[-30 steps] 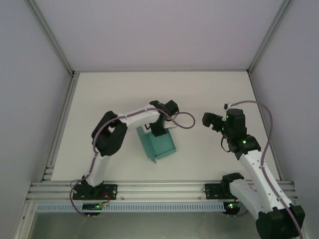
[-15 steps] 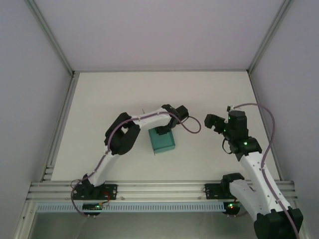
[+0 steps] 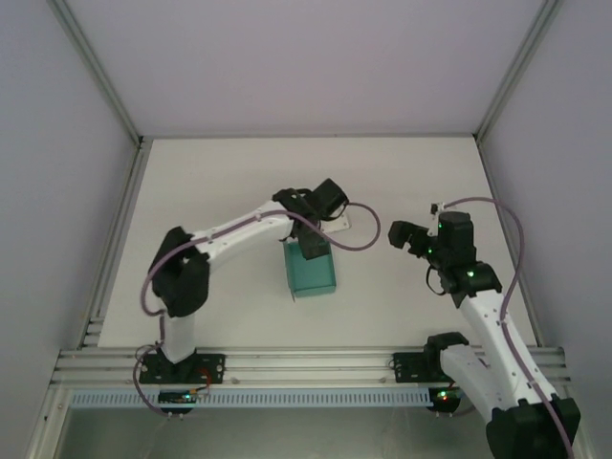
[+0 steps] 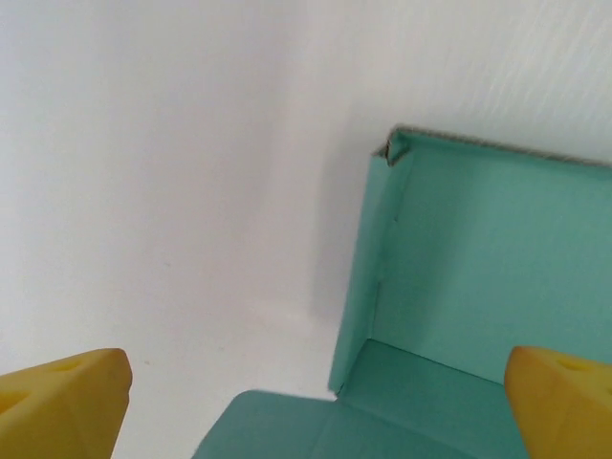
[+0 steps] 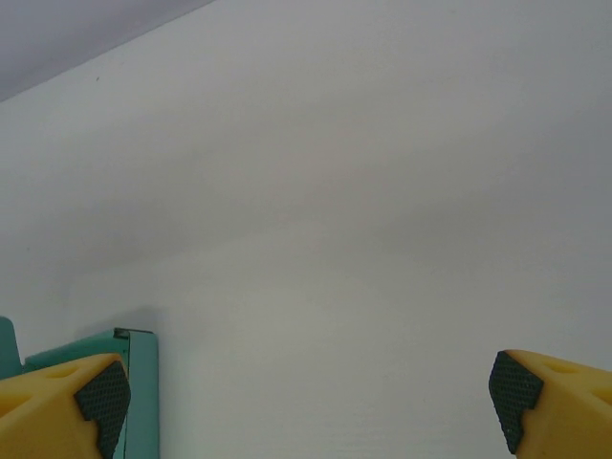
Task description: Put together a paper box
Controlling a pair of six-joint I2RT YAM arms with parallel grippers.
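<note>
Paper box point(image 3: 314, 275) sits on the tabletop point(image 3: 210, 182) near its middle, just in front of the left tool point(image 3: 313, 247). The left tool hangs over the box's far edge with its fingertips point(image 4: 67, 397) spread wide and nothing between them.

Left wrist view: one side wall point(image 4: 478, 249) stands upright and meets the floor panel at a folded corner. The corner's top edge looks slightly crumpled.

Judgement: the box is partly formed. Walls are up on at least this side, and closing it and tucking tabs probably remain. I cannot tell the state of the other sides.

The right tool point(image 3: 402, 233) is also spread and empty. It is well apart to the box's right and faces it.

Clearance: bare tabletop on all sides of the box. The frame rail point(image 3: 115, 249) along the left edge is well away.
</note>
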